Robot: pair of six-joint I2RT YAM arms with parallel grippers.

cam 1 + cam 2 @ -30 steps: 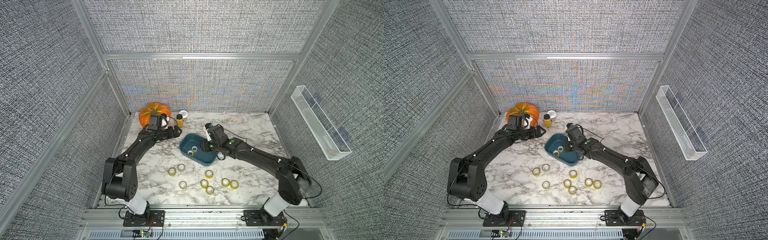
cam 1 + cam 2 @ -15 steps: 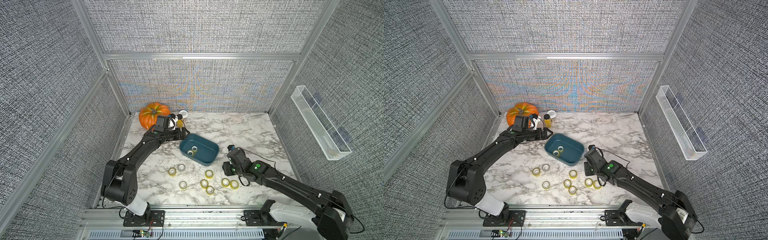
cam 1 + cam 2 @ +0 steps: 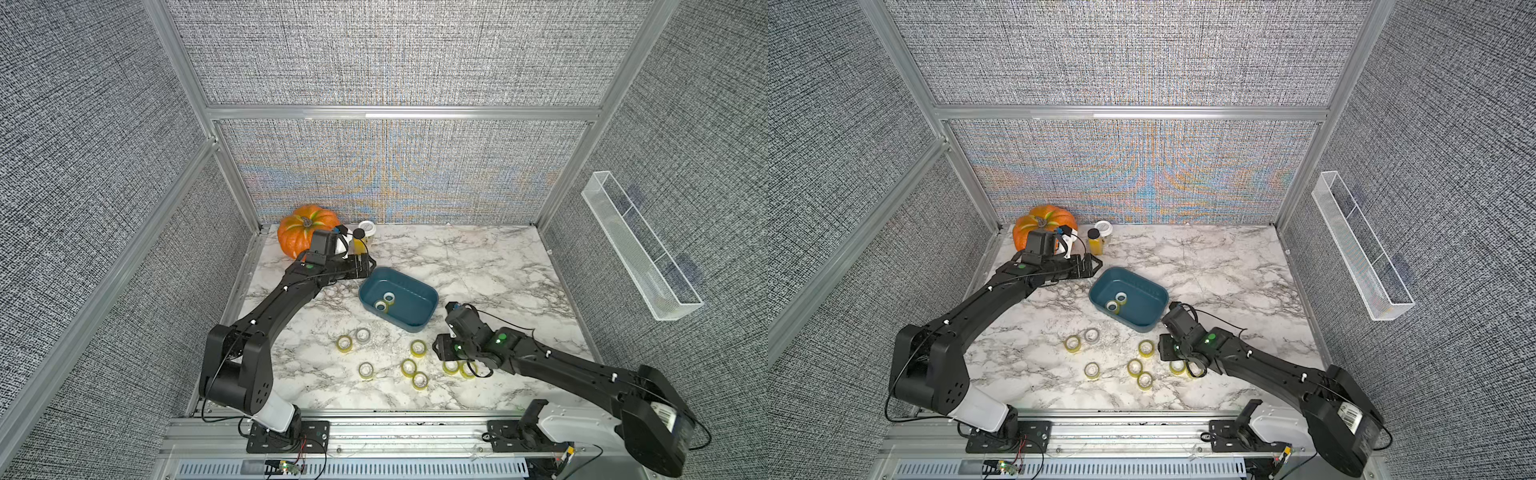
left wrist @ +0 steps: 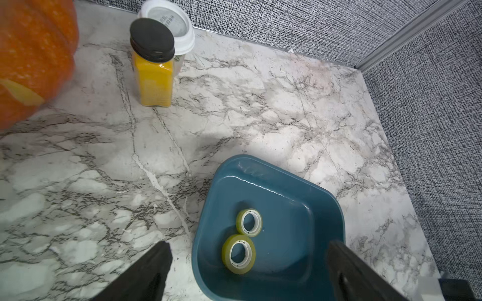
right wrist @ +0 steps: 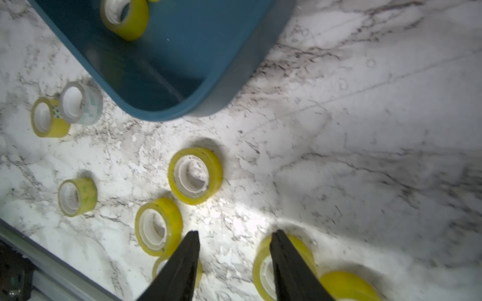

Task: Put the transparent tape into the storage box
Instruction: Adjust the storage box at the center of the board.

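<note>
The storage box (image 3: 411, 305) (image 3: 1142, 305) is a shallow teal tub at mid-table, with two yellowish transparent tape rolls (image 3: 380, 306) (image 4: 238, 254) lying flat inside. Several more tape rolls (image 3: 418, 348) (image 3: 1135, 367) lie loose on the marble in front of it. My right gripper (image 3: 441, 350) (image 5: 236, 233) hangs open just above these rolls, with bare marble between its fingers. One of its fingers overlaps a roll (image 5: 260, 268). My left gripper (image 3: 365, 266) (image 4: 247, 246) stands wide open at the box's far left corner, holding nothing.
An orange pumpkin (image 3: 305, 228), a juice bottle (image 4: 155, 78) and a white-lidded cup (image 4: 172, 20) stand at the back left, close behind my left gripper. A long white mesh basket hangs on the right wall. A paler roll (image 5: 78, 101) lies beside a yellow one near the box.
My right gripper has left the box and swung to the front of the table, down over the loose rolls. My left gripper has shifted slightly toward the box.
</note>
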